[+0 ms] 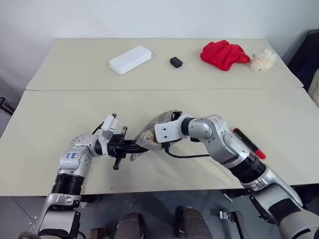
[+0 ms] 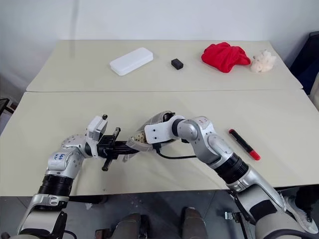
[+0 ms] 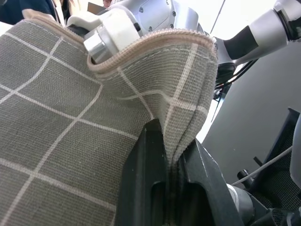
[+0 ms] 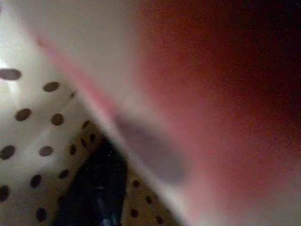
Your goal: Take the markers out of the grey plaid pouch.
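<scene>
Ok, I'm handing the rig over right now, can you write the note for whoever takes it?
Left gripper: shut on a fold of the grey plaid fabric pouch, holding it up above the near beige table.
Right gripper: reaching into the pouch's open mouth, with dotted lining and something red in front of its wrist camera; grip cannot be judged.
Done: one black marker with a red cap lies on the table to the robot's right.
Left: pull out whatever markers remain inside; how many cannot be seen.
</scene>
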Controlling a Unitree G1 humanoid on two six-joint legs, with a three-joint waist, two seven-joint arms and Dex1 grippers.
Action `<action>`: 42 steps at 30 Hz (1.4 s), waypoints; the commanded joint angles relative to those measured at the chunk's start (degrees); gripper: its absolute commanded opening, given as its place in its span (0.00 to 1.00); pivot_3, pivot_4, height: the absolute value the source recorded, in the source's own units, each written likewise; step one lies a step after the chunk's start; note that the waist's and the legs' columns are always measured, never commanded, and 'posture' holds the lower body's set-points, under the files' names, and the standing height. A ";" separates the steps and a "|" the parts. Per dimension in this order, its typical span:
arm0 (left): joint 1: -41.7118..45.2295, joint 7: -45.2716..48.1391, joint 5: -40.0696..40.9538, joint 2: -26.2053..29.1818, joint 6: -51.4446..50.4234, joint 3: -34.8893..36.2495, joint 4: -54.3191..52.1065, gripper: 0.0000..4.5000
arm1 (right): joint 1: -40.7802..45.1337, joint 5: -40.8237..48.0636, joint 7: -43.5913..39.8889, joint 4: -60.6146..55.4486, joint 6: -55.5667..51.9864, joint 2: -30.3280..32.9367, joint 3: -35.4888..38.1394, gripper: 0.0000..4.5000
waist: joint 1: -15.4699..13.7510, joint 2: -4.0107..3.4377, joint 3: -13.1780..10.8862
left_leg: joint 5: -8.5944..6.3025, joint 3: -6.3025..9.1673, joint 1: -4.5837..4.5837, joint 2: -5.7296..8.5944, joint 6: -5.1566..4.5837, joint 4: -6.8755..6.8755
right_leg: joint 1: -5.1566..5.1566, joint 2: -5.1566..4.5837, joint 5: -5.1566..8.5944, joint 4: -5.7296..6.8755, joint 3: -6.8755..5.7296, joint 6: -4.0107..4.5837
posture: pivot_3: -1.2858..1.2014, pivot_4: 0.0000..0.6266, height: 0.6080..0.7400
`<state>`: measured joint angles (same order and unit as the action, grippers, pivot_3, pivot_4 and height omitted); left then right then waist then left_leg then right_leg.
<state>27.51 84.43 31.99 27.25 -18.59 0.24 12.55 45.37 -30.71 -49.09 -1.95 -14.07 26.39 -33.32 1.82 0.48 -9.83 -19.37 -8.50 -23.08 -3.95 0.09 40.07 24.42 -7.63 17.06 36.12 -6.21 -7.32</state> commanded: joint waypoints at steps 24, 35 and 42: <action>1.31 1.57 -0.12 1.04 9.07 4.59 6.58 0.00 | -7.84 22.20 -8.87 -11.43 7.28 7.81 16.99 0.01 | -0.27 0.01 0.00 | 0.00 0.01 -0.01 0.00 0.00 0.01 | 0.00 0.00 0.00 -0.02 0.00 0.00 | 0.52 0.24 1.00; 1.78 2.42 0.66 0.54 9.10 4.65 6.82 0.00 | -10.10 28.23 -10.86 -14.96 5.81 10.15 19.39 0.01 | -0.33 0.01 0.00 | 0.00 0.01 -0.01 0.01 0.00 0.01 | -0.01 -0.01 0.00 -0.02 0.00 0.00 | 0.52 0.24 1.00; 3.98 5.93 2.83 -1.57 3.22 -0.88 0.13 0.00 | -8.66 33.31 -12.09 -21.06 -10.09 11.44 20.62 0.01 | -0.63 0.01 0.00 | 0.00 0.02 -0.02 0.01 -0.01 0.04 | -0.01 -0.02 0.00 0.01 0.00 0.00 | 0.52 0.24 1.00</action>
<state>30.14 86.00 32.69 26.70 -14.70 0.95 16.63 35.56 0.47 -60.65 -19.20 -21.10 36.82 -15.15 1.19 0.49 -9.84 -19.37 -8.47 -23.11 -3.93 0.07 40.12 24.41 -7.66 17.06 36.13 -6.21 -7.32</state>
